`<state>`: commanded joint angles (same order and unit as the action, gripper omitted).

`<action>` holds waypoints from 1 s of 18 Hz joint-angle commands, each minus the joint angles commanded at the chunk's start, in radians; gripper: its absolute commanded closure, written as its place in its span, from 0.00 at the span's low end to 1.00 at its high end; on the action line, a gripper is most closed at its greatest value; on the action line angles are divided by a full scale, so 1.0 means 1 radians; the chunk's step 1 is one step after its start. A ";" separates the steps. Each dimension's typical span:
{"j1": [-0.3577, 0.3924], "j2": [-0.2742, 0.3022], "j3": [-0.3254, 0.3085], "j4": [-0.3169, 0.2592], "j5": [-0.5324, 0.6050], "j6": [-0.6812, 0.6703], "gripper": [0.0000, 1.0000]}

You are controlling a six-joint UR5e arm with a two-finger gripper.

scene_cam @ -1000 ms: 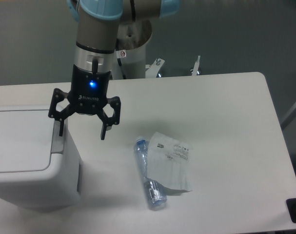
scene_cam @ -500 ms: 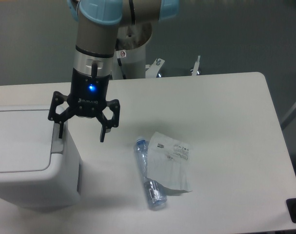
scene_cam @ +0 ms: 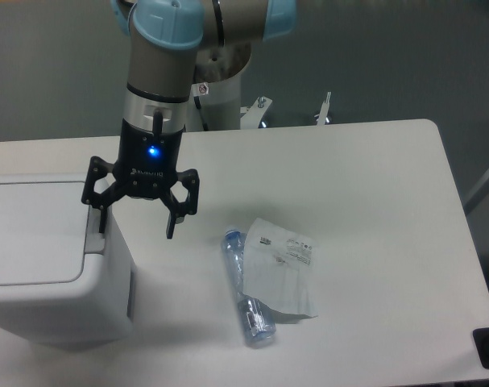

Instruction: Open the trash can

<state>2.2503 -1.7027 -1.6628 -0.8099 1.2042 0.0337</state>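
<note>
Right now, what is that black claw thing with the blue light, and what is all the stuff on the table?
That claw is the gripper, the hand of a robot arm. It has two fingers, and they are spread open, holding nothing. One camera looks down at the white table from above and in front. On the left stands a big white trash can with its flat lid closed. The claw hangs at the can's right edge, with one finger by the grey push bar. In the middle lie a clear plastic bottle on its side and a crinkly plastic wrapper partly covering it.
</note>
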 joint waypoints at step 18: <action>0.000 0.003 0.008 0.000 0.000 0.000 0.00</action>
<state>2.2503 -1.6997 -1.6552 -0.8099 1.2042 0.0337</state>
